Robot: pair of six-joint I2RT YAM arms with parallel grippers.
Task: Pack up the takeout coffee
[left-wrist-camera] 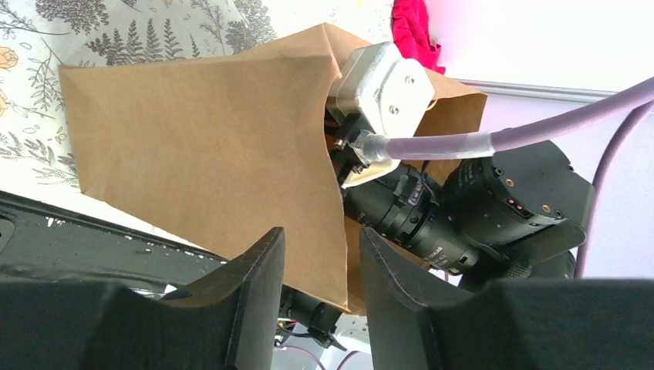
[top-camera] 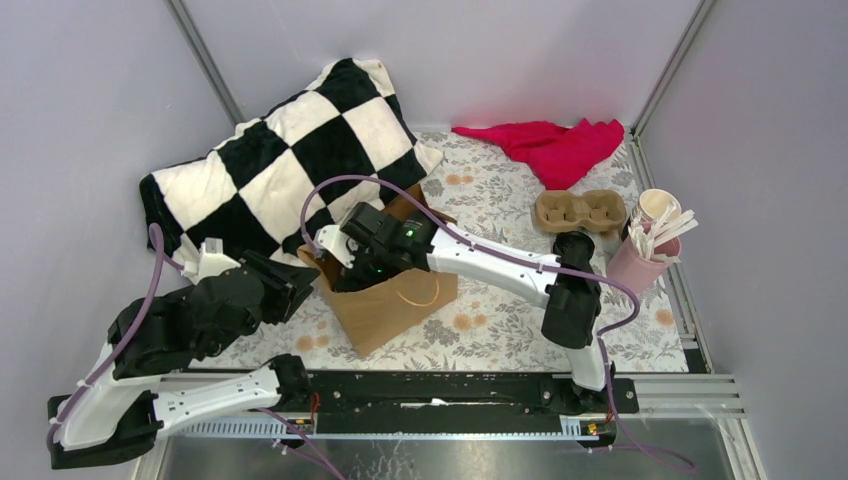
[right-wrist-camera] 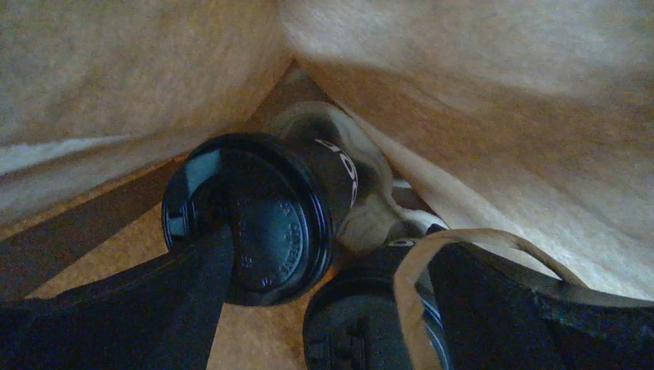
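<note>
Right fingers (right-wrist-camera: 185, 308) spread wide, two coffee cups (right-wrist-camera: 262, 216) between them, inside bag (right-wrist-camera: 501, 116).

Left arm (top-camera: 190, 320): folded with gripper raised left of the bag; left gripper (left-wrist-camera: 320, 235): jaws parted; right arm (top-camera: 500, 265): stretched leftward, wrist tipped down; right gripper (right-wrist-camera: 332, 254): jaws spread wide.
</note>
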